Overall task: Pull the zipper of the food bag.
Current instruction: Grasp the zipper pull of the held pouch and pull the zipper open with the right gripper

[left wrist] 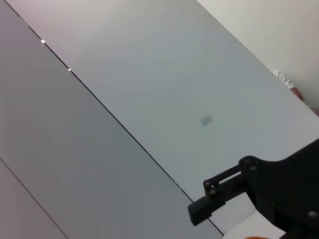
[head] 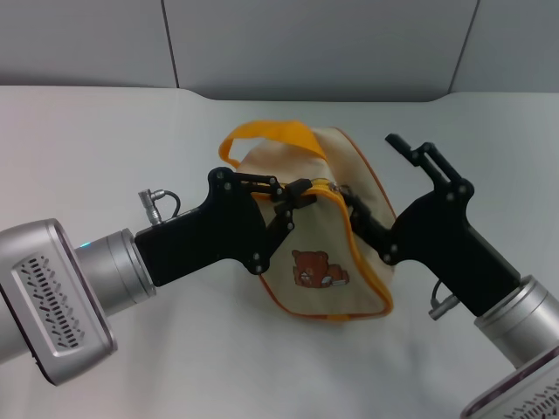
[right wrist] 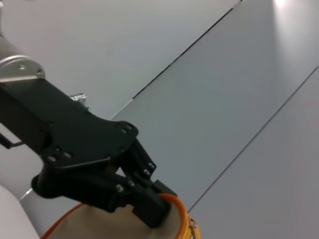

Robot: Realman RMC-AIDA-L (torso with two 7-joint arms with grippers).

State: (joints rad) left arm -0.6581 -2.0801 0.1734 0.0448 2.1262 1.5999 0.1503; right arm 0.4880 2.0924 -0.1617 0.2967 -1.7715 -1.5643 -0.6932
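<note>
Left gripper (head: 300,194) fingers pinched on bag's (head: 327,253) top orange edge by zipper (head: 325,186). Right gripper (head: 377,190) fingers wide, one on bag's top, one up in air. Bag upright mid table (head: 105,140), bear facing front edge.

You see both arms reaching inward from the near corners, meeting at mid-scene. The left gripper (head: 295,199) has its fingers pinched together at the tips. The right gripper (head: 376,188) stands spread wide, one finger (head: 417,155) raised toward the far side.
</note>
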